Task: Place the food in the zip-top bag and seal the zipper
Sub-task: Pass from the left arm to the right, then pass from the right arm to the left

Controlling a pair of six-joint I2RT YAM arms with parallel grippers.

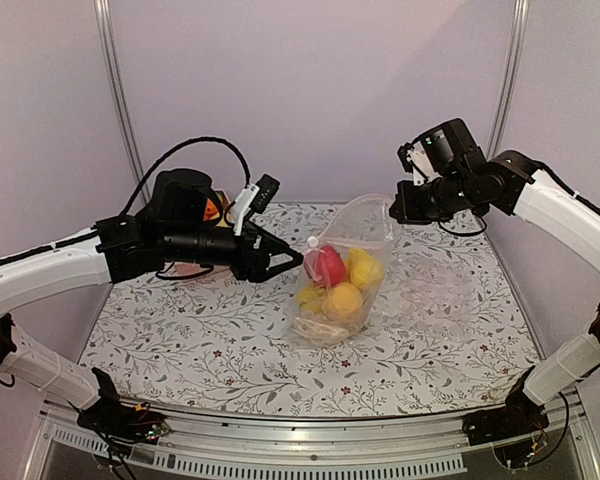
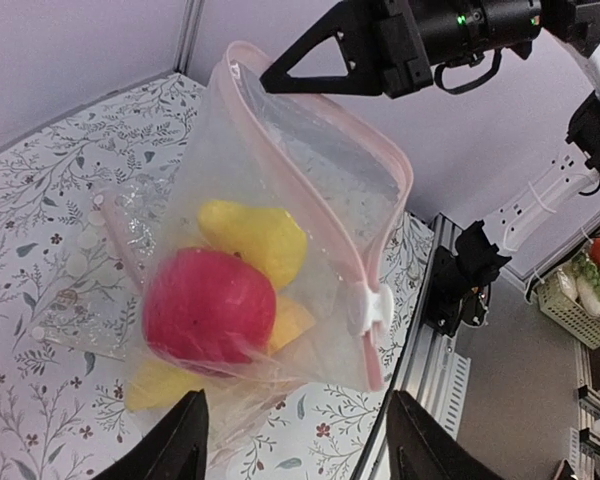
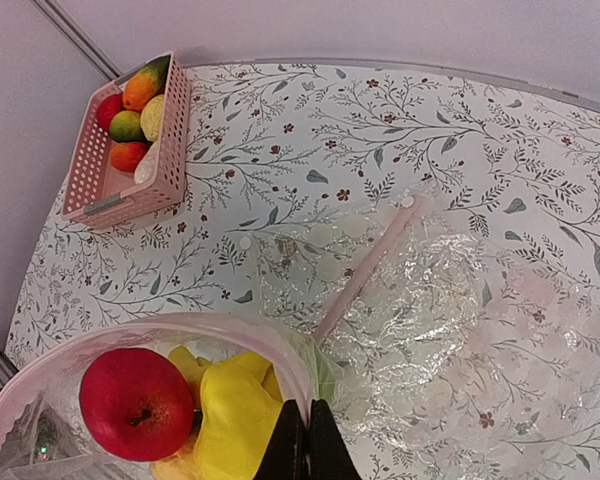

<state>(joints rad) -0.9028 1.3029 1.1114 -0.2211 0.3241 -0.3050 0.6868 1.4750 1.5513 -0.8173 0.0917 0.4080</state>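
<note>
The zip-top bag (image 1: 352, 236) stands in the middle of the table with its mouth open. Inside are a red apple (image 1: 327, 266) and yellow fruits (image 1: 364, 268). My right gripper (image 1: 395, 211) is shut on the bag's pinkish zipper rim (image 3: 180, 322) and holds it up. In the right wrist view the apple (image 3: 135, 402) and a yellow fruit (image 3: 236, 415) lie left of the shut fingers (image 3: 302, 440). My left gripper (image 1: 283, 262) is open and empty just left of the bag. In its wrist view (image 2: 295, 400) the zipper (image 2: 405, 190) carries a white slider (image 2: 368, 308).
A pink slatted basket (image 3: 130, 140) with several more toy fruits stands at the far left, behind my left arm. A larger crinkled clear bag (image 3: 430, 300) with its own pink strip (image 3: 365, 270) lies flat right of the zip-top bag.
</note>
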